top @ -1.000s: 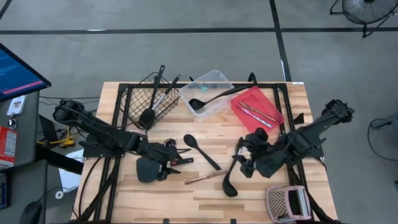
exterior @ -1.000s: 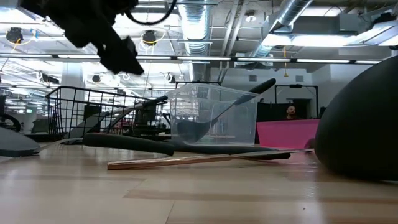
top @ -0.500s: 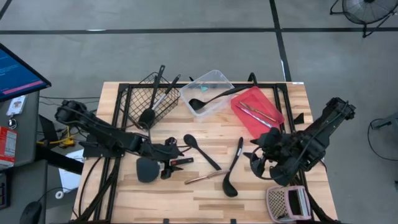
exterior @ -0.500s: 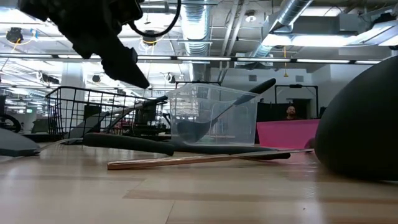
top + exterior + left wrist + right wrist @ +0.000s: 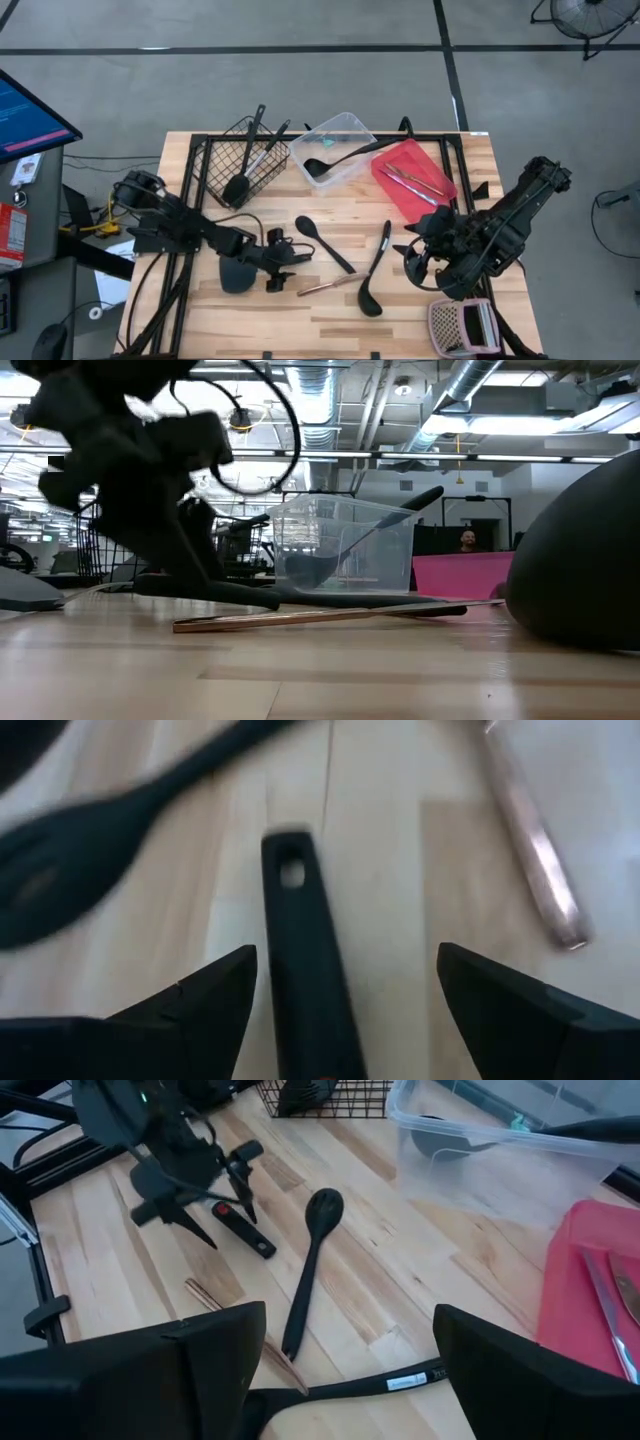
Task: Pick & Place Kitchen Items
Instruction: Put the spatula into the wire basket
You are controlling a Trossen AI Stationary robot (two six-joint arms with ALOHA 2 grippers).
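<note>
While the left gripper [image 5: 285, 268] stands low over the table with its fingers [image 5: 200, 1005] spread wide and empty, the black spatula [image 5: 240, 272] lies flat on the wood, its handle [image 5: 300, 960] running straight between the two fingers. Step in hand, by judgement: approach to pick that spatula by the handle. Next move calls for: settling lower and closing squarely on the handle, clear of the black spoon [image 5: 322, 240] and the copper-coloured piece [image 5: 325, 286] just beside. Right gripper [image 5: 420, 262]: waiting at the table's right, fingers open, holding nothing; a black ladle [image 5: 374, 270] lies nearby on the wood. Already stowed: two utensils in the wire basket [image 5: 250, 160], one ladle in the clear tub [image 5: 338, 148], thin silver and copper-coloured pieces in the red tray [image 5: 412, 178]. Remaining loose on the table: four items. Pinkish perforated box [image 5: 462, 326] at the near right corner.
</note>
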